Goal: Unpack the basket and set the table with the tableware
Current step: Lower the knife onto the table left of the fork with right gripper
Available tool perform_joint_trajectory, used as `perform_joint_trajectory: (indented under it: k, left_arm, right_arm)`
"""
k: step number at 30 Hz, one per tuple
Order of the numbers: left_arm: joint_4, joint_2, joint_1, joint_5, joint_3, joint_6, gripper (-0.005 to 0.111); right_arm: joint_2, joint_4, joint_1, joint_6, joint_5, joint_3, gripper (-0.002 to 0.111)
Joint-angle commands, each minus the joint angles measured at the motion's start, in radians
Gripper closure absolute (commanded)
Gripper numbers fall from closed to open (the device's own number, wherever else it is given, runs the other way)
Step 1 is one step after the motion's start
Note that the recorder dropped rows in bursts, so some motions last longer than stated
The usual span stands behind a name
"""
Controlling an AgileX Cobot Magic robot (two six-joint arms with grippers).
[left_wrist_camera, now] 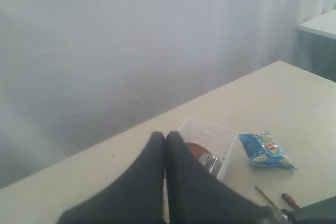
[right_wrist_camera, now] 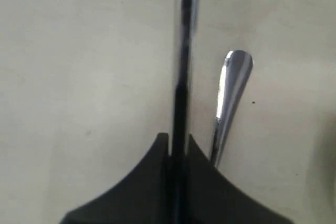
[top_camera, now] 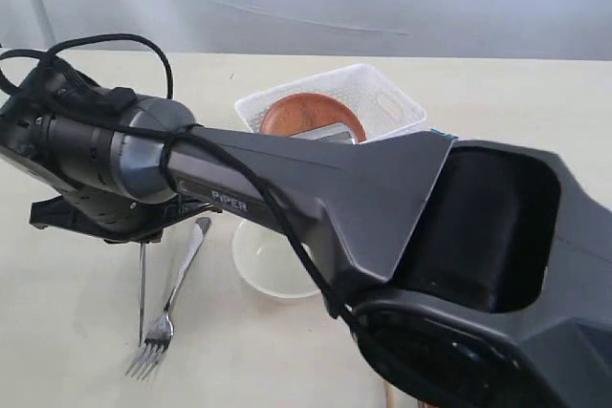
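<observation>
The right gripper point(right_wrist_camera: 177, 150) clamps the knife point(right_wrist_camera: 184, 35) edge-on between its fingers, low over the table point(right_wrist_camera: 79, 77), just beside the fork point(right_wrist_camera: 231, 85) (likely pairing them). The left gripper point(left_wrist_camera: 165, 139) is pressed together, empty, with the basket point(left_wrist_camera: 206, 132) beyond its tips.

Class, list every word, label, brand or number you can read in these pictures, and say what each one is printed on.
"PIPER": white letters on the dark casing of the robot arm, exterior view.
Blue chips bag, left wrist view: it carries print, but this is too blurred to read.
No other text can be made out in any view.
</observation>
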Motion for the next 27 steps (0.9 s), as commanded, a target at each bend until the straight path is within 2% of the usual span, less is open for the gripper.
perform_joint_trajectory:
  k: [1,9,27]
  left_arm:
    - [0.0,-0.001,-0.046,-0.007,0.006,-0.008,0.107]
    - [0.006,-0.001,-0.048,-0.001,0.006,-0.008,0.107]
    - [0.004,-0.001,-0.048,0.005,0.006,-0.01,0.107]
  right_arm:
    - [0.008,-0.005,-0.006,0.049,0.009,-0.072,0.109]
    - [0.015,-0.001,-0.044,0.173,0.009,-0.084,0.109]
    - [0.089,0.112,-0.066,0.188,-0.002,-0.084,0.109]
